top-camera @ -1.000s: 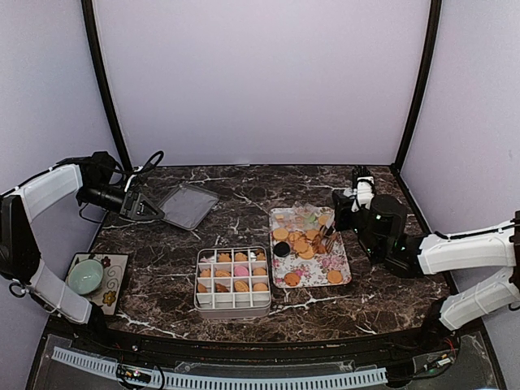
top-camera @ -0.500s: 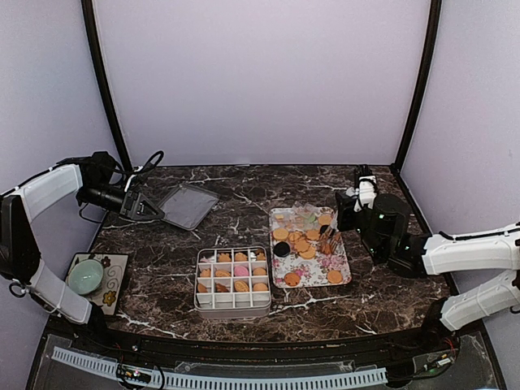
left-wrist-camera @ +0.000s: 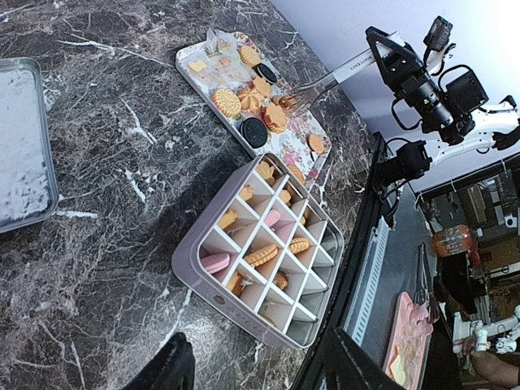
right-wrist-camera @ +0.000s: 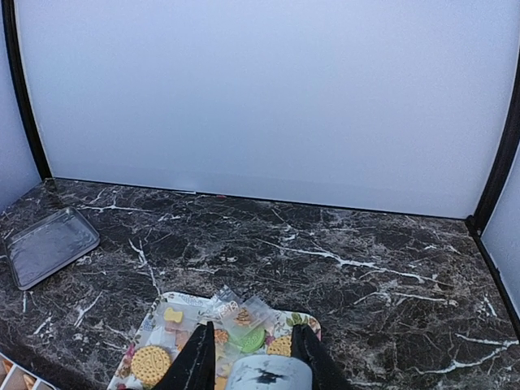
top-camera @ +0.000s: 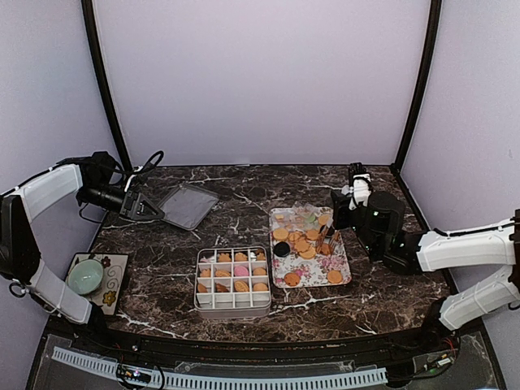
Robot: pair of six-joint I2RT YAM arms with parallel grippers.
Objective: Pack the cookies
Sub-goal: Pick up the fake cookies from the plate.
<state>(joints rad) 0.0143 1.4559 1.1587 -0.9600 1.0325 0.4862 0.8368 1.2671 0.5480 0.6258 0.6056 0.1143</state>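
Cookies (top-camera: 302,244) lie heaped on the flowered tray (top-camera: 315,275), right of centre in the overhead frame. More sit in the cells of the divided box (top-camera: 233,309) at lower centre, a pink one (top-camera: 241,270) among the orange rounds. The box's row nearest the bottom edge shows bare white cells.

My right jaws are closed partway around the handle of the metal tongs (left-wrist-camera: 325,81), whose tips reach over the pile on the tray. They may be pinching a cookie, but the tips are too small for me to tell.

My left jaws stand apart with nothing between them, at the left of the overhead frame, just beside a grey metal lid (top-camera: 188,205) lying flat on the dark marble tabletop (top-camera: 244,183).
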